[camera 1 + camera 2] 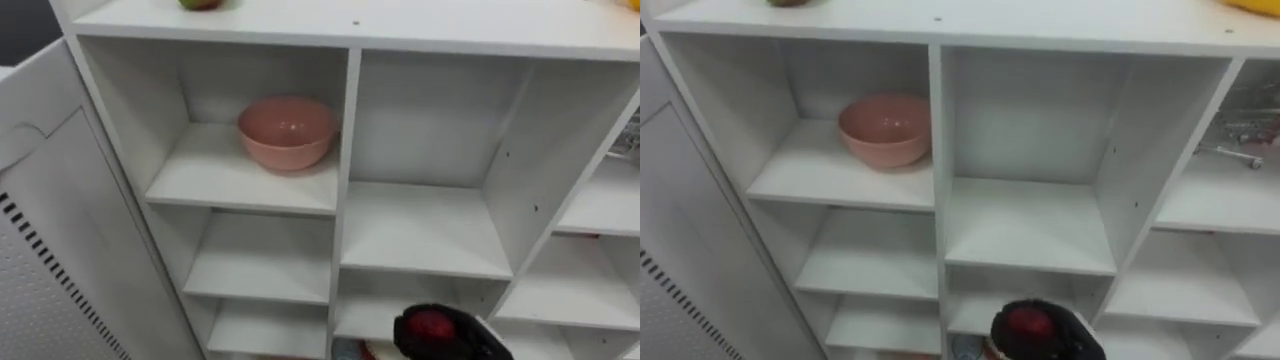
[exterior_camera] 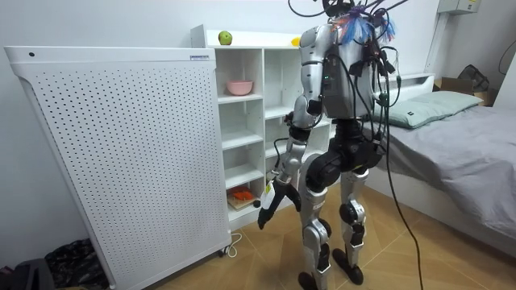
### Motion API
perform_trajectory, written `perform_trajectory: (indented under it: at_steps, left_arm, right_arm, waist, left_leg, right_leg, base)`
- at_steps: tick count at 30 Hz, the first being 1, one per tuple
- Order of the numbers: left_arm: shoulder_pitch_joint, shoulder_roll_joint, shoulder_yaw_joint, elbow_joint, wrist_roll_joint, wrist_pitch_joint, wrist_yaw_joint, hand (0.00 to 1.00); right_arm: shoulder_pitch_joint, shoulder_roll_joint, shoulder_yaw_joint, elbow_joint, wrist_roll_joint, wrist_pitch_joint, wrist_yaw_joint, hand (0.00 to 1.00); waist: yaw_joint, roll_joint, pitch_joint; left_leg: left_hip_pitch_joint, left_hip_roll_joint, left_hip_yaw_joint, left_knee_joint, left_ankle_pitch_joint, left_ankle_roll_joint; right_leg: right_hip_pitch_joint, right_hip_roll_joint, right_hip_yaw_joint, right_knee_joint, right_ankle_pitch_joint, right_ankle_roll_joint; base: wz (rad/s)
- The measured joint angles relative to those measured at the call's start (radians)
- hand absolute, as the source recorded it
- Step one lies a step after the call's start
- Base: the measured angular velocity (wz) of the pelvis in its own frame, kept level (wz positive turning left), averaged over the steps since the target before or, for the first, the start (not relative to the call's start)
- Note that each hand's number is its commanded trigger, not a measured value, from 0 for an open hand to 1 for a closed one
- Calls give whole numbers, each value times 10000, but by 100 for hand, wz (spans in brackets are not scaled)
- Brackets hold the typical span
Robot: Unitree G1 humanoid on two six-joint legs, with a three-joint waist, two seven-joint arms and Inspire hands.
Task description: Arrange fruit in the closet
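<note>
Right hand point(image 1: 1050, 340): clasped round a red apple point(image 1: 1026, 323).
Pink bowl point(image 1: 885, 130): sat above that hand, leftward, in the closet point(image 1: 936, 200).
Left hand point(image 2: 270, 201): hung slack.

- A green fruit point(image 1: 200, 3) on top of the closet point(image 1: 346, 130) is cut by the upper edge, so just its underside shows.
- A yellow fruit point(image 1: 1252, 5) at the top's right end is cropped the same way; its kind cannot be told.
- The right hand point(image 1: 1075, 340), dark and blurred, is cut off by the lower edge. It wraps a red fruit point(image 1: 1030, 323) and hides much of it.
- Metal items point(image 1: 1235, 153) in the rightmost compartment are blurred and run past the right edge.
- Orange things point(image 2: 242, 196) on a low shelf are too small to identify.
</note>
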Motion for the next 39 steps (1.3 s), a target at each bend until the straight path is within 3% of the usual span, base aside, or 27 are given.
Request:
perform_trajectory:
  at_steps: [1,5,7,15,22,28,31,39]
  left_arm:
    - [35,-6,-177,-5,-110,3,3,0]
    - [143,-115,-270,-68,-86,22,205,0]
    - [148,-109,-301,-200,-453,36,337,0]
    - [273,-113,-599,-726,-1176,80,456,0]
    - [276,-81,-721,-1463,-1249,59,458,0]
    - [319,53,-728,-2310,-1446,82,548,0]
    - [381,90,-734,-2428,-1660,59,610,0]
    - [888,168,-733,-3192,-1647,75,851,0]
  right_arm:
    - [-33,12,-20,153,187,-7,-137,100]
    - [-204,24,-525,542,1159,17,-509,100]
    - [-712,-26,-803,923,2121,8,-767,100]
    - [-2250,-299,-1206,2274,4468,6,-819,100]
    - [-3088,-916,-1484,2278,5700,-1,-1092,100]
    - [-3880,-1105,-1877,2246,6932,-18,-1551,100]
    - [-4101,-1263,-1873,2247,7269,-20,-1882,100]
    - [-4758,-1698,-2058,2247,7666,-47,-2516,100]
  waist:
    - [12,50,40]
    - [124,73,73]
    - [121,55,93]
    - [336,62,198]
    - [718,59,211]
    - [827,56,213]
    - [996,54,211]
    - [1040,77,198]
  left_leg:
    - [-290,-37,-57,109,49,64]
    - [-1301,-187,-98,534,171,125]
    - [-2128,-235,-91,936,151,152]
    - [-3719,-395,-123,1746,361,148]
    - [-4912,-392,-109,2661,347,131]
    - [-5780,-352,-63,3184,252,111]
    - [-5919,-356,29,3382,246,112]
    - [-6361,-360,23,4198,-82,154]
  right_leg:
    - [-302,-67,-24,183,-6,-22]
    - [-1427,-358,-76,1060,-132,-137]
    - [-2313,-530,-64,1699,-226,-215]
    - [-3937,-969,-179,2748,-454,-424]
    - [-5076,-1176,-210,3762,-721,-569]
    - [-5921,-1262,-213,4392,-926,-623]
    - [-6078,-1374,-218,4656,-1002,-691]
    - [-6446,-1531,-208,5398,-1328,-698]
  base:
    - [12]
    - [14]
    - [17]
    - [11]
    - [9]
    - [13]
    - [-1]
    - [3]
